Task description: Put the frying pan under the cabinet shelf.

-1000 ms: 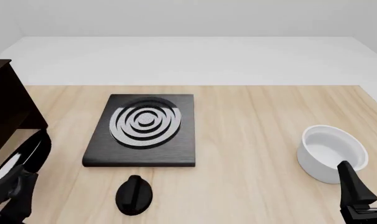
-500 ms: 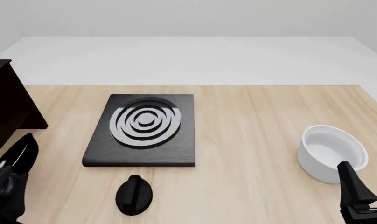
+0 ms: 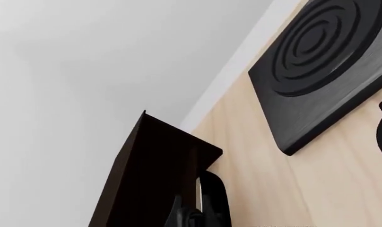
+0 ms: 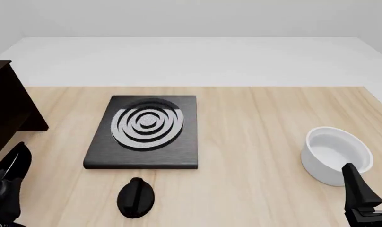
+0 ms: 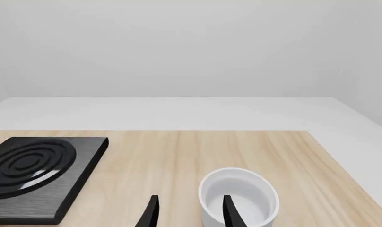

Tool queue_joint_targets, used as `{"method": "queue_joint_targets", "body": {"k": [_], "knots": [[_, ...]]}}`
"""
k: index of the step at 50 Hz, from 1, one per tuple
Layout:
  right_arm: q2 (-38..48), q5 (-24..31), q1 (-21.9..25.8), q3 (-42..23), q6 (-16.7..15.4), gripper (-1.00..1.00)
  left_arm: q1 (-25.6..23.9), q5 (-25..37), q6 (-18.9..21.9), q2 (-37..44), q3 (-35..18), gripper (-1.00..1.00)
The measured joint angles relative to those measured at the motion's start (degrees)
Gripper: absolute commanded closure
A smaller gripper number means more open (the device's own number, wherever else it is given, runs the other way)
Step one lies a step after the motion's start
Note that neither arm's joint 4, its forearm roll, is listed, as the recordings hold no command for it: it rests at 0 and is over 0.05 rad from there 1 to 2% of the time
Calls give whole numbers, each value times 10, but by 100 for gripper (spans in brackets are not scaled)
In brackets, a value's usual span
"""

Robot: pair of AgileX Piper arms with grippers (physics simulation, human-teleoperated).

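The frying pan (image 4: pixel 17 160) shows only as a black, steeply tilted sliver with a glossy pale inside, at the far left edge of the table below the dark brown cabinet shelf (image 4: pixel 7 101). My left gripper (image 4: pixel 2 191) is just below it and seems shut on it; the handle is hidden. In the left wrist view the pan's rim (image 3: pixel 214 198) stands edge-on right beside the cabinet's panel (image 3: pixel 154 175), with the gripper (image 3: pixel 189 218) at its base. My right gripper (image 4: pixel 369 191) is open and empty in front of the white bowl; it also shows in the right wrist view (image 5: pixel 189 213).
A black square stove plate with silver rings (image 4: pixel 144 132) lies left of centre. A black knob-like object (image 4: pixel 135 196) lies in front of it. A white bowl (image 4: pixel 336 154) stands at the right, close beyond the right gripper's fingers.
My left gripper and the tilted pan have moved left and down toward the frame's corner, closer under the cabinet; less of the pan shows. The right arm has not moved.
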Motion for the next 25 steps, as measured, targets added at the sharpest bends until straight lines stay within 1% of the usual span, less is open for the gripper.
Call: {"method": "queue_joint_targets", "body": {"k": [25], "knots": [[0,0,0,0,0,-100,24,2,-14,-1,0,100]]}}
